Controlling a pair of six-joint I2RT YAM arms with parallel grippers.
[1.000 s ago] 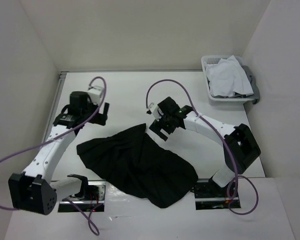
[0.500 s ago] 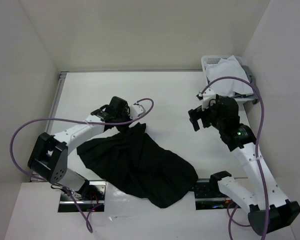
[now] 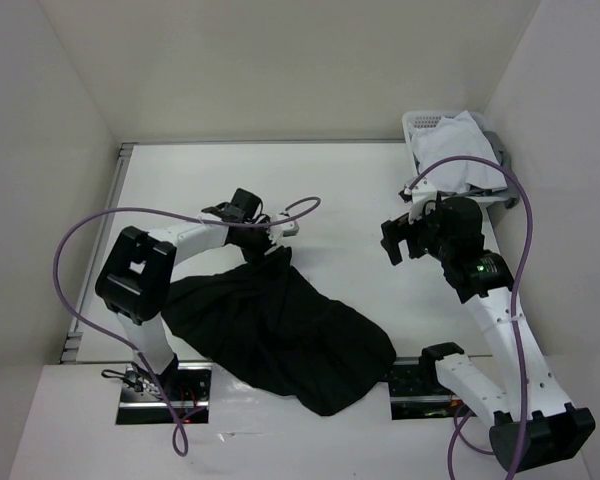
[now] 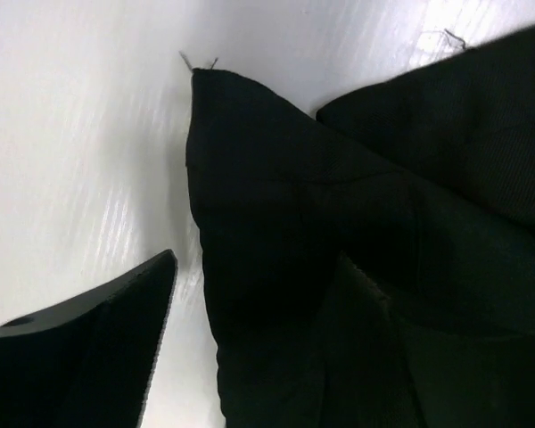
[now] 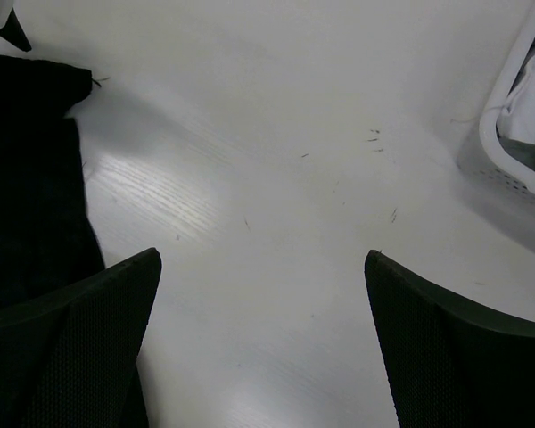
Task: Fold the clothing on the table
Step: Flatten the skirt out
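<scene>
The clothing, a black skirt (image 3: 280, 330), lies crumpled on the white table (image 3: 340, 190), running from the middle down toward the near edge. My left gripper (image 3: 267, 252) is down at its far corner. In the left wrist view that pointed corner (image 4: 250, 160) lies between the open jaws (image 4: 257, 259); one finger (image 4: 98, 339) rests on bare table and the other is over the dark fabric. My right gripper (image 3: 400, 242) hangs open over bare table to the skirt's right. Its wrist view shows its fingers wide apart (image 5: 260, 259), holding nothing, with the skirt's edge (image 5: 27, 178) at the left.
A white plastic basket (image 3: 425, 190) holding a white garment (image 3: 460, 155) stands at the far right corner; its rim (image 5: 504, 160) shows at the right of the right wrist view. Purple cables loop over both arms. Walls enclose the table on three sides.
My left arm swung from the far left over to the skirt's far corner and lowered onto it, jaws narrowing slightly. My right arm withdrew from that corner toward the basket side.
</scene>
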